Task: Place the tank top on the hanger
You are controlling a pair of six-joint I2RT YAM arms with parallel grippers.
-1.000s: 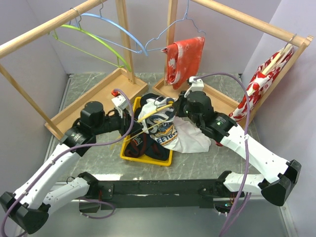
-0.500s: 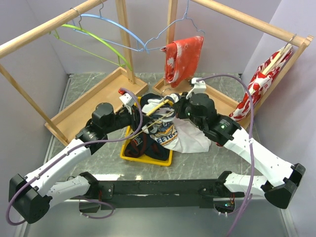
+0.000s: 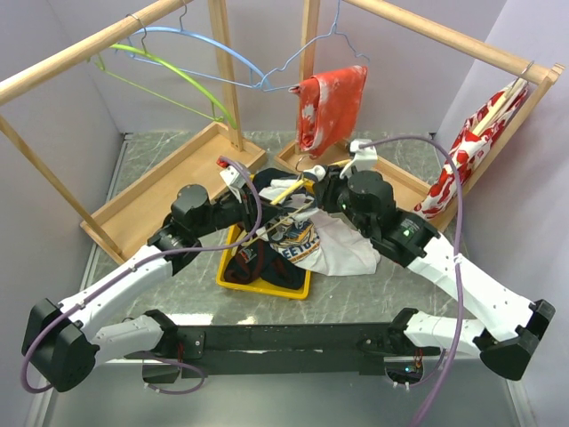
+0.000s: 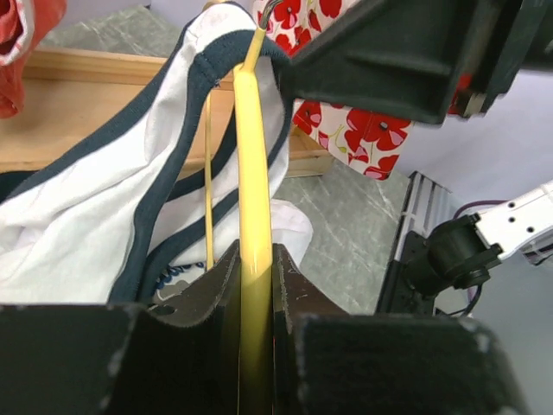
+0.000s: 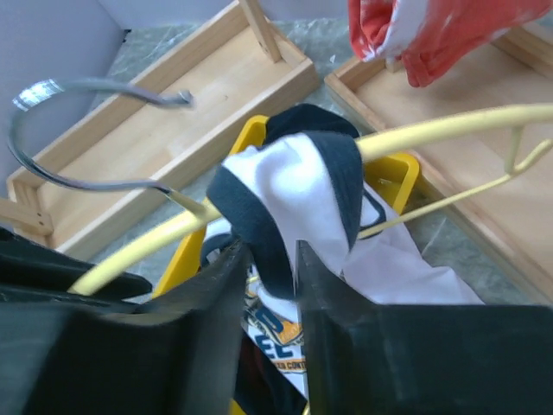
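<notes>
The left arm has edged toward the far side since a second ago, reaching further in over the yellow bin (image 3: pixel 267 286), and the right pincer (image 5: pixel 272 259) has loosened; its fingers now stand a narrow way apart with a navy-trimmed strap of the tank top (image 5: pixel 294 186) lying in the gap, and I cannot tell whether they pinch it; the left pincer (image 4: pixel 255 259) is clamped on one arm of the yellow hanger (image 4: pixel 253 173), which runs away from it toward the metal hook (image 5: pixel 78 130); the strap is draped over the hanger close to that hook; the rest of the tank top hangs down from there, its printed front over the bin's right edge and its white hem spread on the worktop (image 3: pixel 356 294) just right of the bin; dark clothes (image 3: pixel 253 262) lie in the bin; a red floral garment (image 3: pixel 331 107) hangs beyond them at the far side.
</notes>
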